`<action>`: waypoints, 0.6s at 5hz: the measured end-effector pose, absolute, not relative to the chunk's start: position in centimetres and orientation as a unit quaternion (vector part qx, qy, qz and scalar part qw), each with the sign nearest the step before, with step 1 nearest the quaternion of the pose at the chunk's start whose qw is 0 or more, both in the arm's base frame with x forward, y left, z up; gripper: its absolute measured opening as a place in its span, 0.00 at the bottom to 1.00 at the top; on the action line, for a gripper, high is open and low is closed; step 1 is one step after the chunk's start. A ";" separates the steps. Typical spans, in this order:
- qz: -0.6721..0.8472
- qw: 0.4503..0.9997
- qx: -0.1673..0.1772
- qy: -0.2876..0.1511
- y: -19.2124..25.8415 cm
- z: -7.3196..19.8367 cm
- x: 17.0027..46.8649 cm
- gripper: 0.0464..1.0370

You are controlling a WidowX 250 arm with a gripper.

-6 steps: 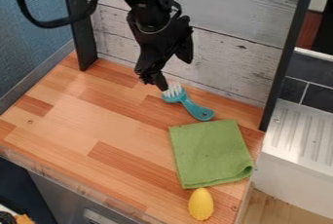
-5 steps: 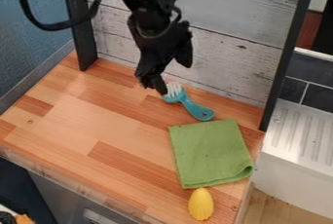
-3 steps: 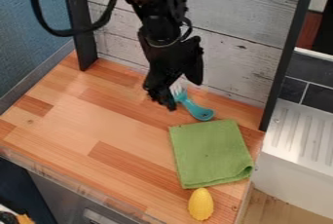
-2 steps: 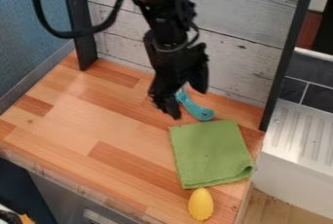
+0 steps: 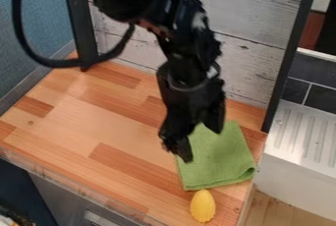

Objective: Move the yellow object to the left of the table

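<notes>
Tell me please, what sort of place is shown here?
It looks like a toy kitchen set up for robot work: a wood-patterned counter, a white sink unit with a ridged drainboard, and dark tiles behind it.

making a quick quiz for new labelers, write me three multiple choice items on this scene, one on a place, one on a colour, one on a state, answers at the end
1. Where on the wooden table is the yellow object?
A) back left corner
B) near the front right corner
C) middle of the left edge

2. What colour is the cloth?
A) green
B) white
C) red

3. What state is the yellow object in?
A) held up by the gripper
B) covered by the cloth
C) uncovered and not held

Answers:
1. B: it sits low in the view, by the table's front right corner.
2. A: the cloth is plain green.
3. C: it lies in full sight on the wood, with a gap between it and the gripper.
</notes>
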State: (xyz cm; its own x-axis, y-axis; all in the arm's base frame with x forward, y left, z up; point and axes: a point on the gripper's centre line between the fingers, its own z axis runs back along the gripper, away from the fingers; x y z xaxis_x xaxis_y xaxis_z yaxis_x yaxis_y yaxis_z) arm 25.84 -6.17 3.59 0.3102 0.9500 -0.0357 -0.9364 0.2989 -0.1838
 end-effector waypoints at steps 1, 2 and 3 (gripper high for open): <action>0.571 0.817 -0.075 -0.027 -7.9 2.9 24.3 0.96; 0.569 0.818 -0.080 -0.013 -8.6 1.4 23.4 0.96; 0.559 0.826 -0.065 -0.016 -9.3 0.5 22.7 0.96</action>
